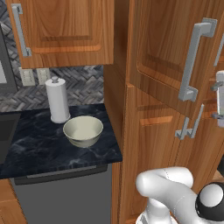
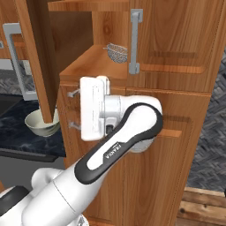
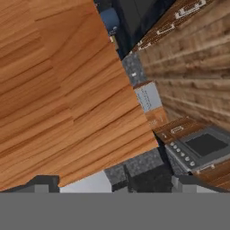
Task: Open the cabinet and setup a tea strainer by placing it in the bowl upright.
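The cabinet door (image 1: pixel 162 48) stands swung open, its long grey bar handle (image 1: pixel 192 61) facing out; from the right it shows nearly edge-on (image 2: pixel 37 53). Inside, the tea strainer (image 2: pixel 117 52) lies on the wooden shelf. The cream bowl (image 1: pixel 83 130) sits on the dark counter, partly hidden behind the door (image 2: pixel 42 123). My gripper (image 2: pixel 73 109) is open and holds nothing. It points at the door's inner face just below shelf level, a little apart from it, and shows again at the frame's right edge (image 1: pixel 215 101). The door's wood (image 3: pixel 58 90) covers the hand view's left.
A paper-towel roll (image 1: pixel 57 99) stands behind the bowl against the tiled wall. Lower doors with short handles (image 1: pixel 188 127) sit under the shelf. A second upper door with a grey handle (image 2: pixel 134 42) stays closed to the strainer's right. A stove (image 3: pixel 202 143) lies beyond.
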### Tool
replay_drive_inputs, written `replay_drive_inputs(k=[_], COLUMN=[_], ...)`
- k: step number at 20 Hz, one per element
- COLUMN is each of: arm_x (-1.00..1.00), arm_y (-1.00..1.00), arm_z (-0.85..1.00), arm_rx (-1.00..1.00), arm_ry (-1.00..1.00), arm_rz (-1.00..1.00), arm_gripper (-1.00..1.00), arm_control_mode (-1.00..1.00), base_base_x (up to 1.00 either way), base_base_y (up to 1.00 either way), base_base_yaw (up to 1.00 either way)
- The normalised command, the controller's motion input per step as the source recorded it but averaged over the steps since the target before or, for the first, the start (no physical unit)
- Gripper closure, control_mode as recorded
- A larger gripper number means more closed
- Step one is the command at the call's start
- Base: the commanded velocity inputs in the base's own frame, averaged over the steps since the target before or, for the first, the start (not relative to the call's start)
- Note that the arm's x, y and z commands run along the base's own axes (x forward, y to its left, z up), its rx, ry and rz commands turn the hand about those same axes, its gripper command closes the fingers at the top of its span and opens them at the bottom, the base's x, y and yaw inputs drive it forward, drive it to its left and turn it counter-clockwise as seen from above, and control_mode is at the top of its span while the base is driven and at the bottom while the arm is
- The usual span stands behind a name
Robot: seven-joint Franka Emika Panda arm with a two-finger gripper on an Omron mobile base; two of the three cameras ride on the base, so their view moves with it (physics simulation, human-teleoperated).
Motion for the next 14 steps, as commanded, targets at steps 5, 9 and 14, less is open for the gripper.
replay_drive_inputs(k=[5, 9, 14], arm_x=[0.28, 0.23, 0.06], arm_y=[0.00, 0.01, 0.15], arm_z=[0.20, 0.11, 0.08], arm_rx=[0.19, 0.10, 0.06], arm_ry=[-0.05, -0.01, 0.00], arm_rz=[0.00, 0.00, 0.06], arm_gripper=[-1.00, -1.00, -1.00], arm_control_mode=[-1.00, -1.00, -1.00], base_base_x=[0.00, 0.00, 0.00], base_base_y=[0.00, 0.00, 0.00], base_base_yaw=[0.00, 0.00, 0.00])
